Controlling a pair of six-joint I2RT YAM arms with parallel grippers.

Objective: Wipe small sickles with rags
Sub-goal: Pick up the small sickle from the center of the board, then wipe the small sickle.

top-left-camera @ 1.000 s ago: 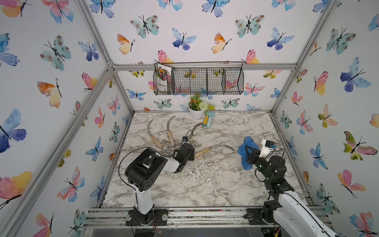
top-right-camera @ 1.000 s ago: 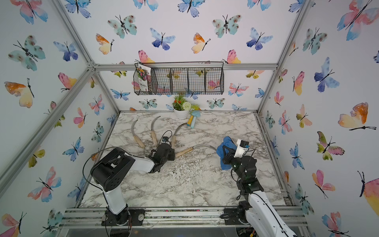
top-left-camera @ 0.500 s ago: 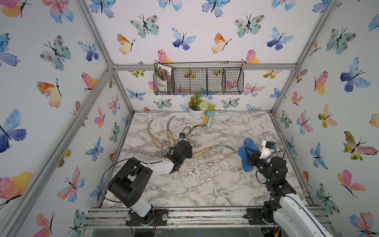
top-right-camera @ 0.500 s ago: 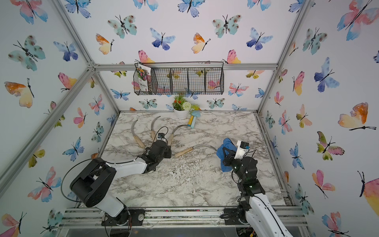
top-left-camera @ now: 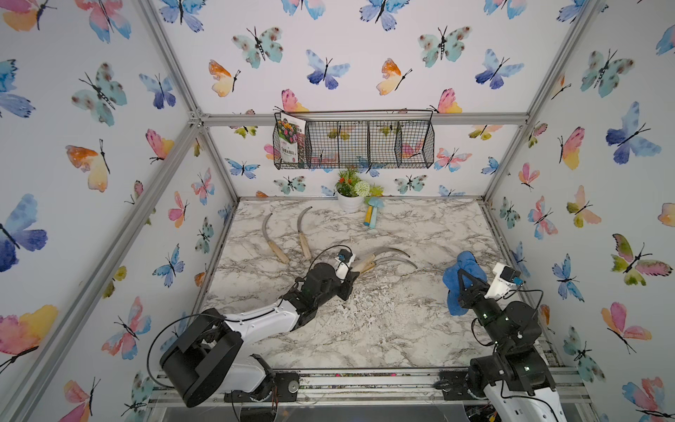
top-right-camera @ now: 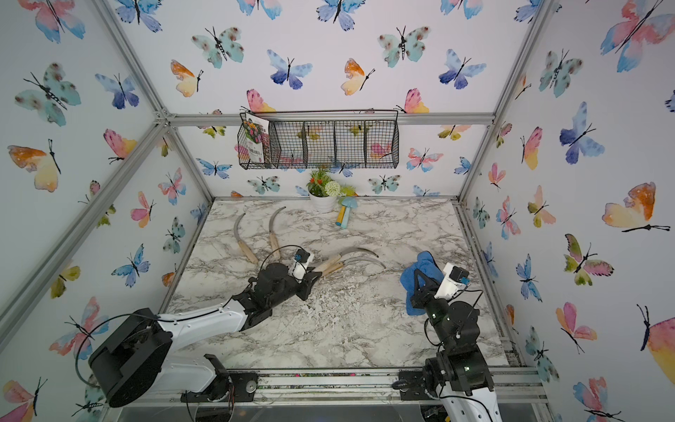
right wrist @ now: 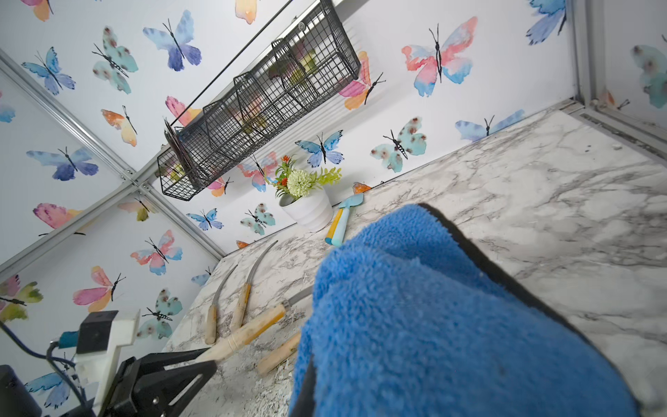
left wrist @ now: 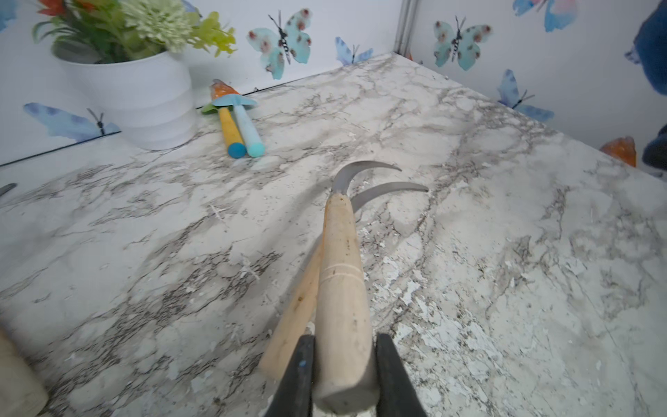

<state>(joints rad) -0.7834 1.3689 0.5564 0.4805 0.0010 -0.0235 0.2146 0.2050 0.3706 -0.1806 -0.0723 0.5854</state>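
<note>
My left gripper (left wrist: 343,377) is shut on the butt of one small sickle's pale wooden handle (left wrist: 341,289), well above the table. Its grey blade (top-left-camera: 387,251) curves toward the right. A second sickle (top-left-camera: 396,261) lies below it, its handle (left wrist: 294,314) crossing under the held one. Two more sickles (top-left-camera: 272,237) (top-left-camera: 303,234) lie at the back left. At the right, my right gripper (top-left-camera: 465,279) is shut on the blue rag (top-left-camera: 458,285), which hangs bunched above the table. The rag (right wrist: 433,325) fills the lower right of the right wrist view and hides the fingers.
A white flower pot (top-left-camera: 349,202) stands at the back wall with two mushroom-shaped toys (top-left-camera: 372,216) lying beside it. A black wire basket (top-left-camera: 369,144) holding a seed packet hangs on the wall above. White flakes (top-left-camera: 369,303) litter the marble tabletop near my left gripper.
My left arm's elbow has sunk low toward the front left while its gripper stays on the sickle handle. The right gripper and rag have drifted slightly right.
</note>
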